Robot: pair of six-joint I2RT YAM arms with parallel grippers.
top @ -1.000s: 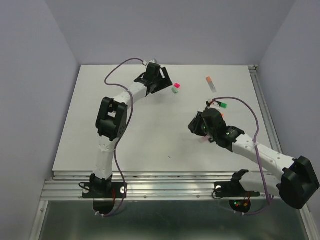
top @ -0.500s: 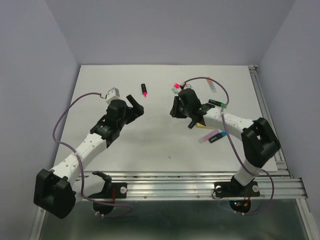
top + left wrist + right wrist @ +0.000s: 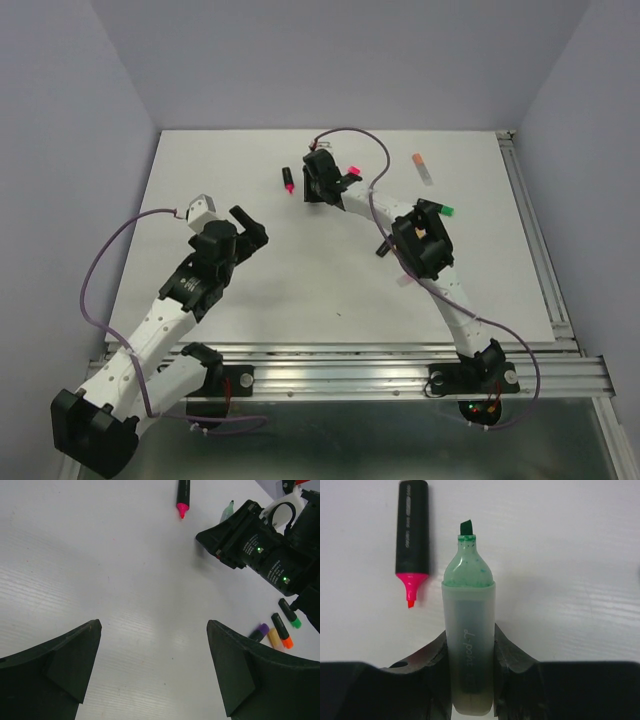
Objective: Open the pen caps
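Now your right hand (image 3: 469, 652) grips a green pen (image 3: 468, 605), cap off, at the far middle of the counter (image 3: 300, 290), beside an uncapped pink pen (image 3: 411, 535). Your left hand (image 3: 150, 675) hangs wide open, empty. Next, likely: set it down and fetch a capped pen (image 3: 290, 615) on the right.

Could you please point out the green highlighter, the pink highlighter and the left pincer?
green highlighter (image 3: 468, 612), right wrist view, translucent barrel.
pink highlighter (image 3: 412, 535), right wrist view, black barrel.
left pincer (image 3: 152, 627), left wrist view, midway between fingertips.
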